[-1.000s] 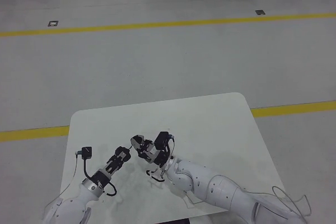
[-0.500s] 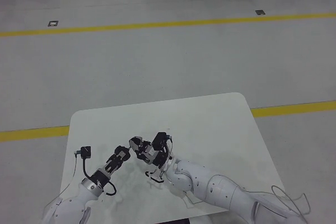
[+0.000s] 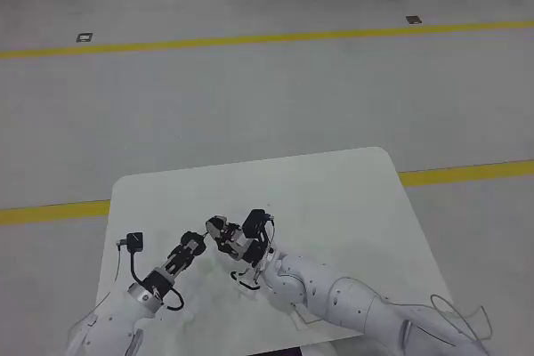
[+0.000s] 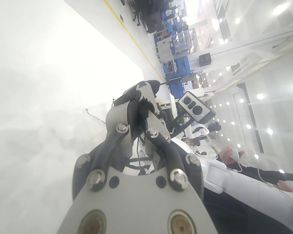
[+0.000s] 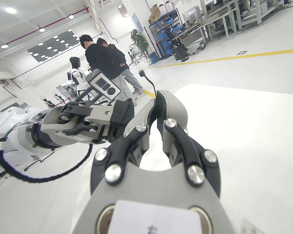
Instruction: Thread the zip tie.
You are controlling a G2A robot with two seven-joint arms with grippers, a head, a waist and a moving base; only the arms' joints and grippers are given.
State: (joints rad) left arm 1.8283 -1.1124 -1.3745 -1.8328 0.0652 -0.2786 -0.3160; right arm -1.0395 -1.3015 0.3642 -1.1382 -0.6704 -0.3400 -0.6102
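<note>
My right gripper is shut on a thin black zip tie. The tie's small head pokes out past the fingertips and curves upward. Over the near-left part of the white table, the right gripper meets my left gripper almost tip to tip. The left gripper is shut, and its dark pads hide whatever may lie between them. A thin black strand of the zip tie shows beside its fingers. In the right wrist view the left gripper sits just beside my right fingers.
The table's rounded front edge is close to the left arm. A black cable loop hangs under the right wrist. Bare tabletop stretches to the far right. Grey floor with yellow lines surrounds the table.
Both grippers have drifted slightly to the left together, staying tip to tip. The right gripper's hold on the zip tie is unchanged.
</note>
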